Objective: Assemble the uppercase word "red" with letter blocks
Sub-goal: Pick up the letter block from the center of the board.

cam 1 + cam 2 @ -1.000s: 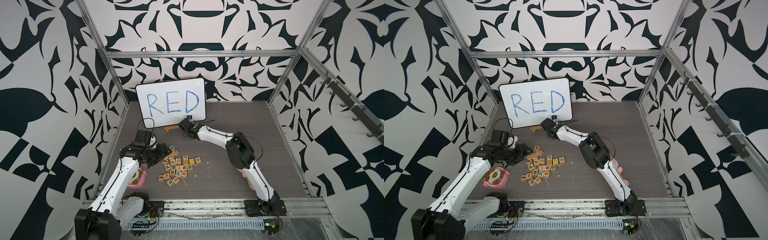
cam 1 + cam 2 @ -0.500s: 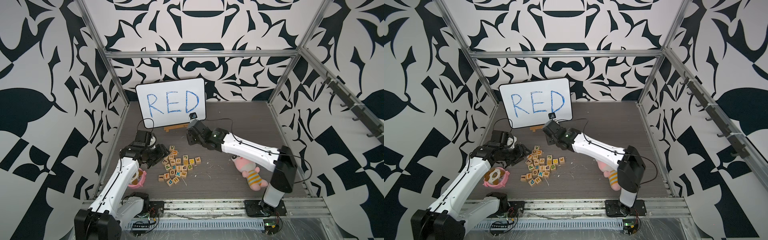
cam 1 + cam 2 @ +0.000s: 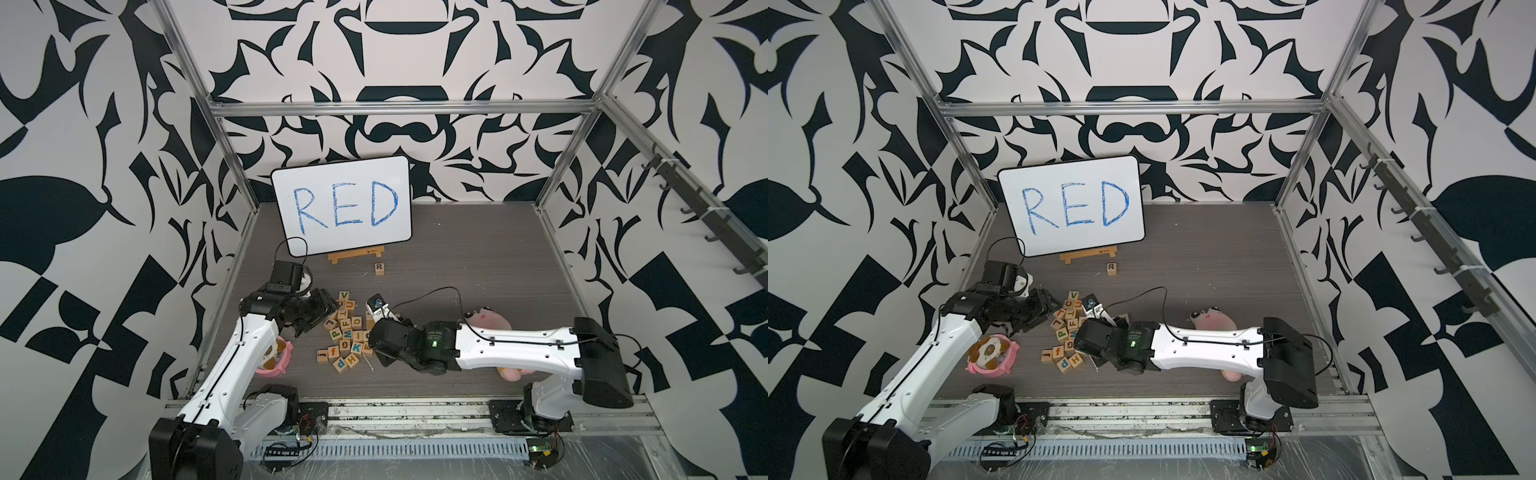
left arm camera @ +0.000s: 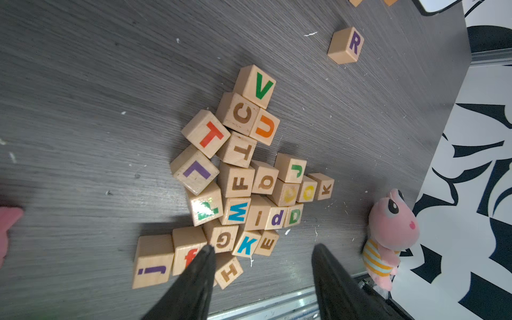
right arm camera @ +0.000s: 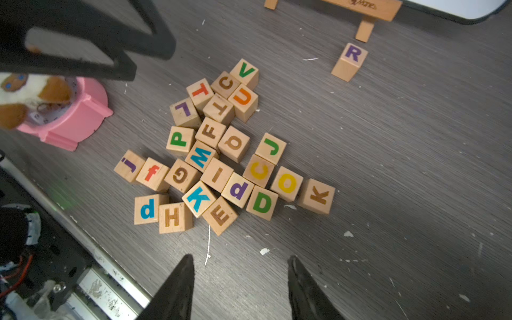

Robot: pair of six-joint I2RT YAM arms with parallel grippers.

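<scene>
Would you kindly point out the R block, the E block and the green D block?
R block (image 5: pixel 352 52): right wrist view, lettered top face.
E block (image 5: pixel 219 215): right wrist view, lettered top face.
green D block (image 5: pixel 261 203): right wrist view, lettered top face.

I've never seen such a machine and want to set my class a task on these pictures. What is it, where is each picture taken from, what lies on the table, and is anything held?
It is two white robot arms, the left arm and the right arm, each ending in a two-fingered claw. The two wide pictures come from one double camera overhead. The two close ones come from a camera on each wrist. On the dark table stands a whiteboard reading RED. Before it lies an R block, apart from a pile of letter blocks that includes an E block and a green D block. A pink plush toy and a pink tub holding a toy animal lie alongside. The left claw and right claw are open and empty.
</scene>
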